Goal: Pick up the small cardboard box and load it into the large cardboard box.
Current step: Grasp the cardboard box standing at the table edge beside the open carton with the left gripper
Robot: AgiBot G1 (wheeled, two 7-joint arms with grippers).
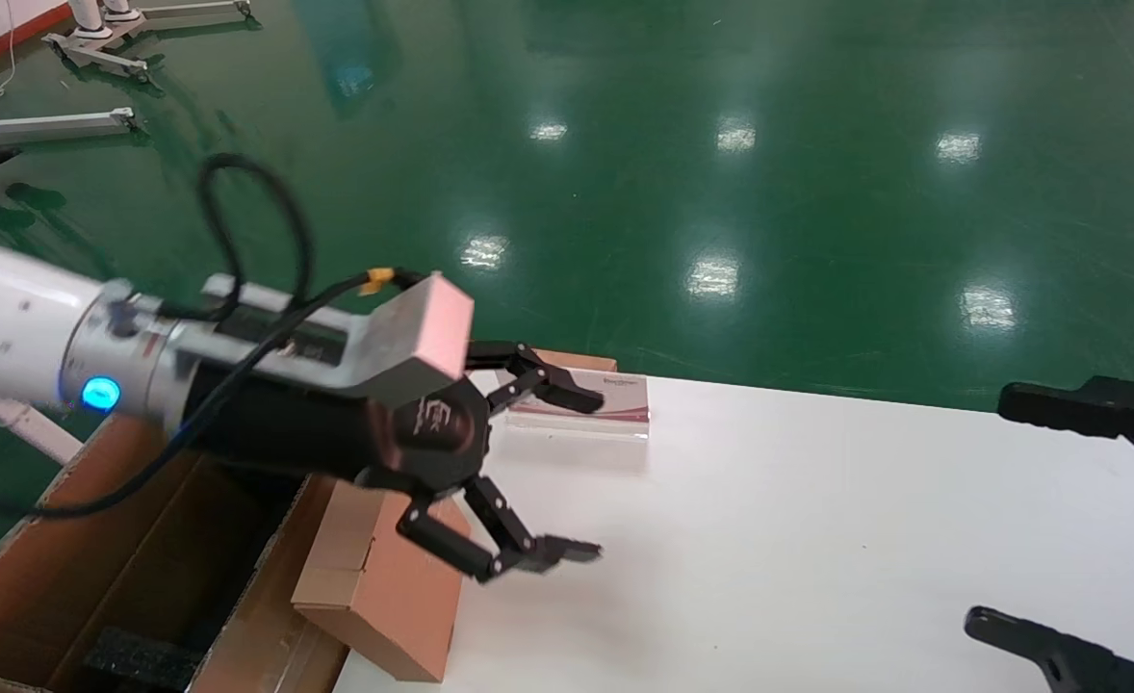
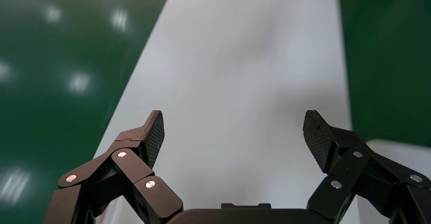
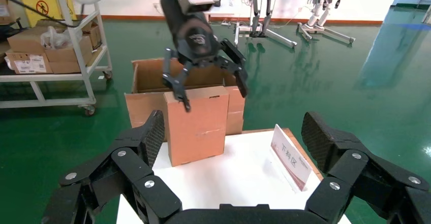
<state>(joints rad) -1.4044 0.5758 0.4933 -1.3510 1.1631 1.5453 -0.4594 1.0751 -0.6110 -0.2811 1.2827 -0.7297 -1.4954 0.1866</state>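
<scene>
The small cardboard box (image 1: 384, 587) stands upright at the white table's left edge, also seen in the right wrist view (image 3: 195, 125). My left gripper (image 1: 581, 474) hovers open over the bare table to the right of it, fingers spread wide and holding nothing (image 3: 214, 97). Its own wrist view shows only the bare tabletop between the open fingers (image 2: 234, 132). The large cardboard box (image 1: 95, 549) sits on the floor beside the table, directly left of the small one (image 3: 147, 76), with black foam inside. My right gripper (image 1: 1019, 525) waits open at the table's right side (image 3: 234, 132).
A clear sign holder (image 1: 586, 404) with a printed card (image 3: 289, 155) stands near the table's (image 1: 817, 539) far edge. A shelf cart with cartons (image 3: 51, 46) and robot stands (image 3: 264, 10) are beyond, on the green floor.
</scene>
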